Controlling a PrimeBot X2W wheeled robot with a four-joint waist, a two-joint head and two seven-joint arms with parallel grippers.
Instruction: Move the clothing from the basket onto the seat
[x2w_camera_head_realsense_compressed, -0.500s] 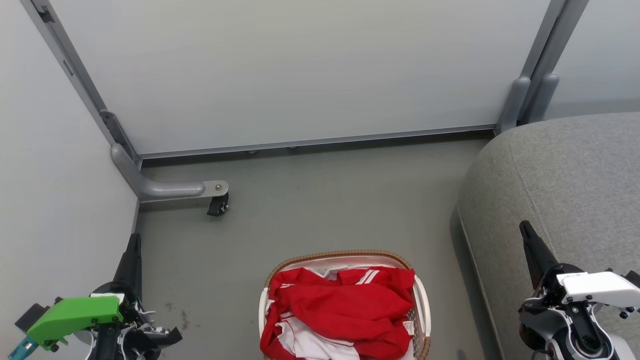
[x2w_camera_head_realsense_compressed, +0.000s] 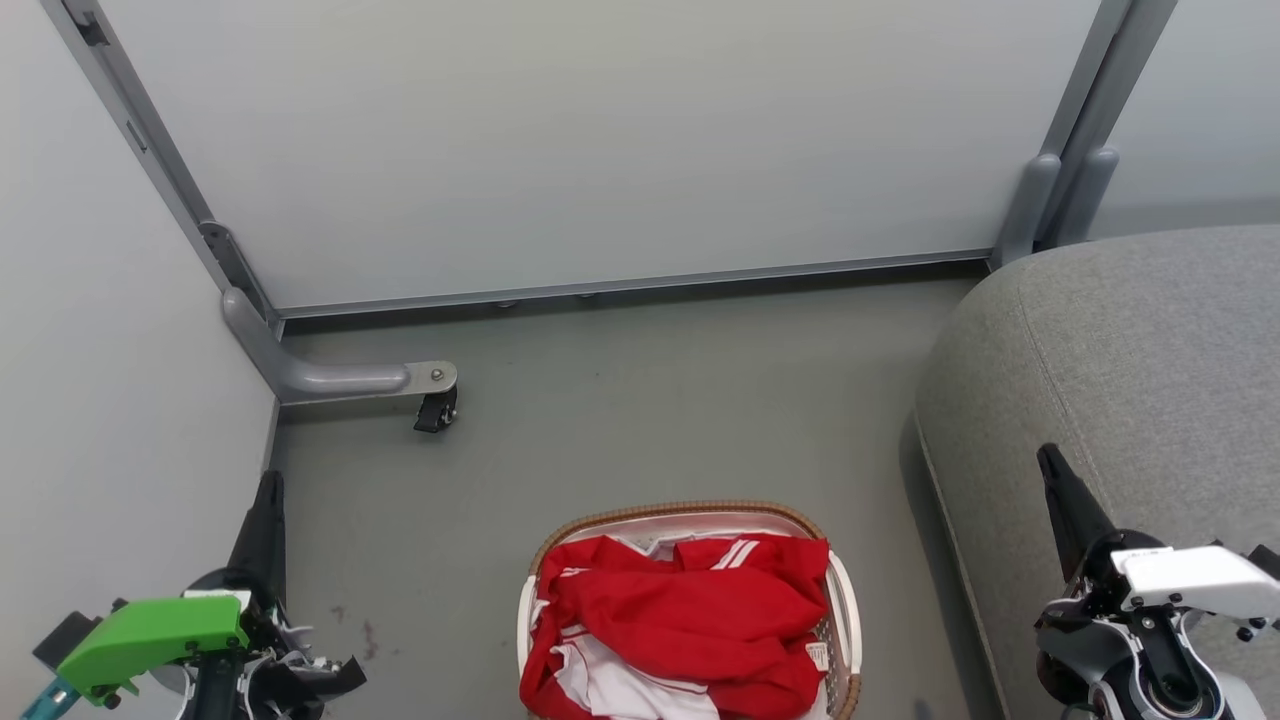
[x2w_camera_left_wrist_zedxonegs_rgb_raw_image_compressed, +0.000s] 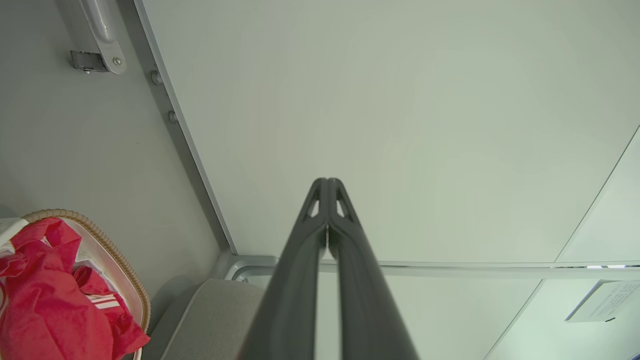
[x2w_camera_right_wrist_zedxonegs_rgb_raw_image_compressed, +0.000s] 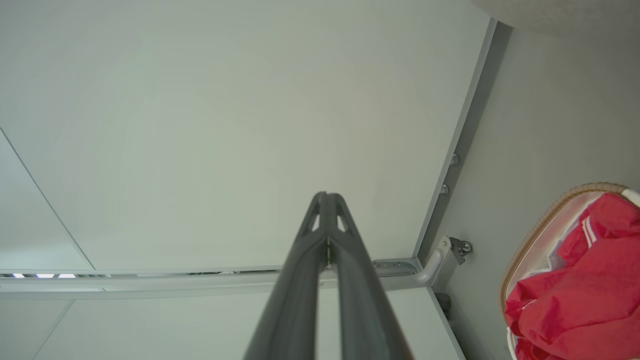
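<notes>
The basket (x2w_camera_head_realsense_compressed: 690, 509) and clothing (x2w_camera_head_realsense_compressed: 680, 610) are cut off by the bottom edge.

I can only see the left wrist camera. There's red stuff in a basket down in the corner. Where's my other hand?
Observer: The right gripper is shut, showing against the seat at the lower right of the head view.
Operator: Is it holding any clothes?
Observer: No, it holds nothing; all the clothing lies in the basket.
Operator: Is the basket touching the seat?
Observer: No, it stands left of the seat with a strip of floor between them.
</notes>
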